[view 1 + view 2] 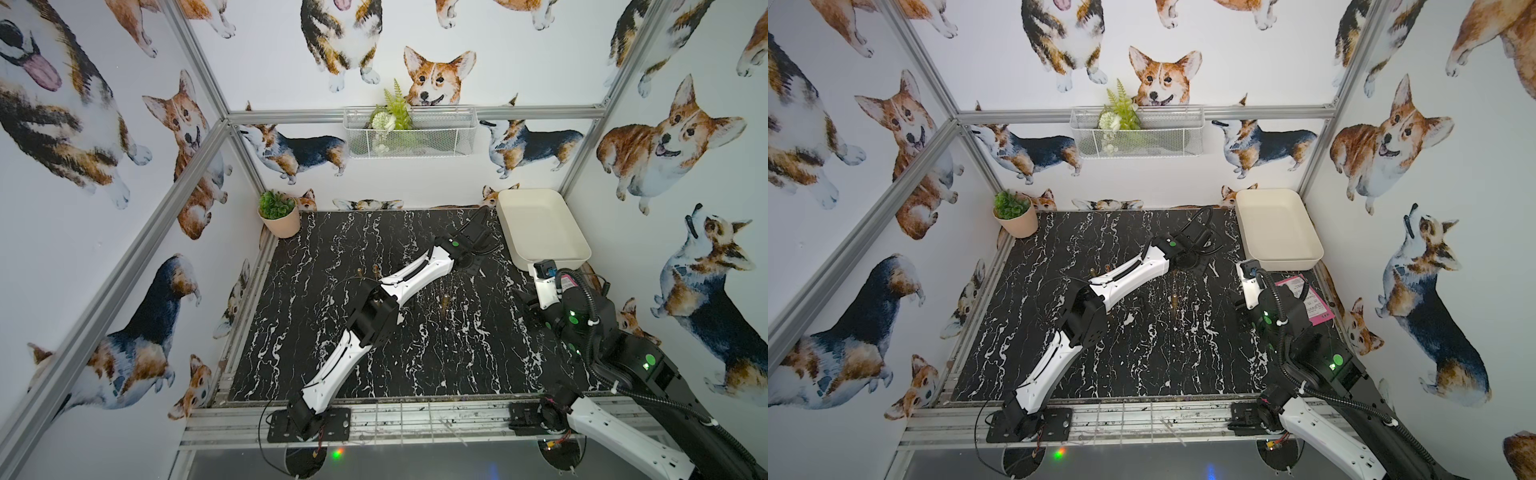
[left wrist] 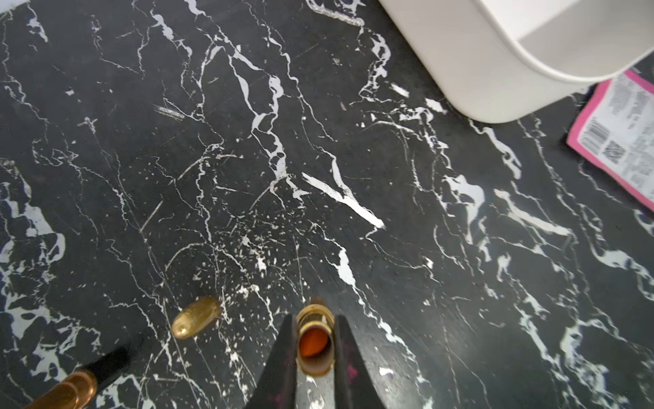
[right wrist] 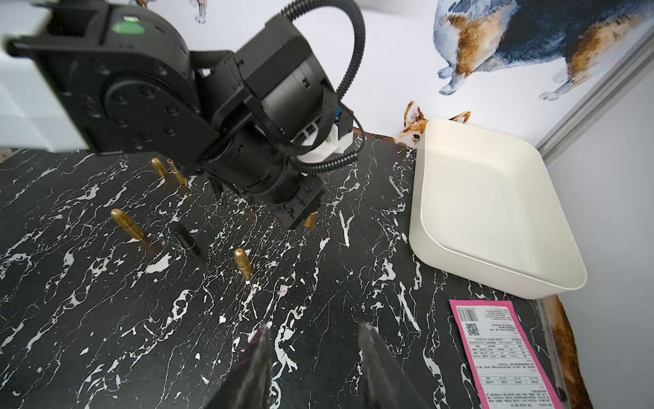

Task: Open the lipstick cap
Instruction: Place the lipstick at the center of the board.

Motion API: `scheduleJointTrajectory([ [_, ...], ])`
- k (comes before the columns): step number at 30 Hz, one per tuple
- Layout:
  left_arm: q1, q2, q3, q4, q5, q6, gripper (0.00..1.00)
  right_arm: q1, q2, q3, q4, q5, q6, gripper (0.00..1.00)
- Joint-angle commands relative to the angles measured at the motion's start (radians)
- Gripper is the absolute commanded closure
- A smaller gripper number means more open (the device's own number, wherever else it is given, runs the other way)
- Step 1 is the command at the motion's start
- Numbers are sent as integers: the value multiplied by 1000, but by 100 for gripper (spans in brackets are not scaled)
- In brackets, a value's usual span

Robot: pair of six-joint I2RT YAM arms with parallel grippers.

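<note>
left end effector (image 2: 315, 318) was clamped shut on the lipstick (image 2: 314, 345), one finger on each side of the gold tube, near the long side of the white tray (image 3: 495, 272) but not touching it. the tube mouth faced the wrist cam and showed orange-red stick inside, so i judged the cap already off. right end effector (image 3: 314, 325) was partly open with nothing between its fingers, hovering off the tray's near end by the pink leaflet (image 3: 502, 354).

handling, my read: small, light, rigid shell. glossy, so probably slippery. the stick itself is soft and would smear or snap. grip belongs on the lower barrel, across the diameter, clear of the open mouth.

a gold bullet-shaped piece (image 2: 196, 317) stood close to the held tube, on the side away from the tray. could be its cap, couldn't tell. similar gold pieces (image 3: 127, 223) stood farther from the tray, and a black tube (image 3: 184, 240) lay among them.

bench (image 1: 457, 365) was black marble-look, hard, flat, scuffed. room: aluminium-framed cell with corgi-print walls (image 1: 436, 79).
</note>
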State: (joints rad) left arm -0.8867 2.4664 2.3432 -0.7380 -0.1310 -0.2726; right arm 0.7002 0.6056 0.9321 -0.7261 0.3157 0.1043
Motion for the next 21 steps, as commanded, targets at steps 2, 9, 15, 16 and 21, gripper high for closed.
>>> scheduleJointTrajectory([
  [2,-2,2,-54,107,-71,1,85,2,-2,-8,-2,29,13,54],
  [9,3,13,-87,141,-64,-7,85,2,-2,-19,7,26,10,53],
  [15,26,5,-119,151,-34,-54,85,2,0,-26,14,26,10,51],
  [16,31,2,-130,156,-32,-58,85,2,0,-27,15,27,9,50],
  [21,41,1,-143,158,-23,-64,84,2,4,-33,20,23,9,50],
])
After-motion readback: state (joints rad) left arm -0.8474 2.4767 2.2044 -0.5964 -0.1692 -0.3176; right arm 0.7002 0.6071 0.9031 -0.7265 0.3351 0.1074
